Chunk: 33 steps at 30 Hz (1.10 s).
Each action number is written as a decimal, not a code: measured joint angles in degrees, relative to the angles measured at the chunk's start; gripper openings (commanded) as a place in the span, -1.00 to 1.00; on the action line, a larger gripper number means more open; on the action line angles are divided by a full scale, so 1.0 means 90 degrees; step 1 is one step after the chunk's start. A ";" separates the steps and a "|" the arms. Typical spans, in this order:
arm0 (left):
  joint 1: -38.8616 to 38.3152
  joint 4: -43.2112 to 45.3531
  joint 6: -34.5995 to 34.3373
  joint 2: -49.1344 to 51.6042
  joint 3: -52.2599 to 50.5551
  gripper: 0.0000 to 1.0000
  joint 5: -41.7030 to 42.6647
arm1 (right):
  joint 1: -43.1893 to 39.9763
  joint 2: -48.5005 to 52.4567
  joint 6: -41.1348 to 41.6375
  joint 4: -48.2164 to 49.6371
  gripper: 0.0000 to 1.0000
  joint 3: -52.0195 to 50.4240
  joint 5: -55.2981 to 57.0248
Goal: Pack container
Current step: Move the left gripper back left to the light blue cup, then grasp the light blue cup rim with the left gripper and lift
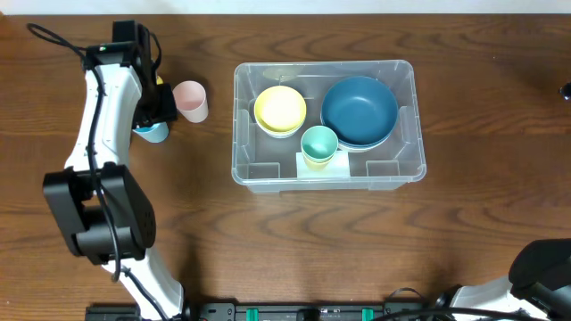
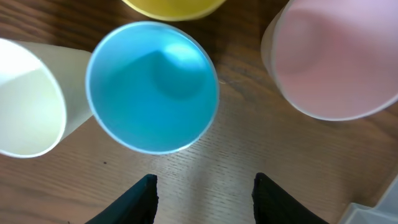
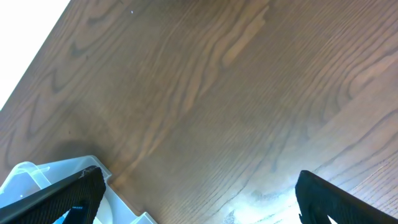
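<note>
The clear rectangular container [image 1: 417, 125] stands mid-table. It holds a yellow bowl [image 1: 280, 110], a large blue bowl [image 1: 359, 111] and a green cup [image 1: 318, 144]. My left gripper [image 1: 159, 107] is left of the container, over a group of cups. In the left wrist view its fingers [image 2: 202, 190] are open and empty, just short of a blue cup [image 2: 152, 87]. A pink cup [image 2: 336, 59] is to the right, a white cup [image 2: 28, 99] to the left, and a yellow piece [image 2: 174, 6] beyond. My right gripper [image 3: 199, 193] is open and empty above bare wood.
The pink cup [image 1: 191, 100] and blue cup [image 1: 152, 133] stand left of the container. A corner of the container shows in the left wrist view [image 2: 379, 211] and in the right wrist view [image 3: 37, 177]. The right arm's base [image 1: 544, 267] is at the front right.
</note>
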 measured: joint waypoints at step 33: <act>0.0000 0.0461 0.0787 0.0702 -0.0002 -0.40 0.0000 | 0.0000 0.0000 0.0000 0.0000 0.99 0.0000 0.0000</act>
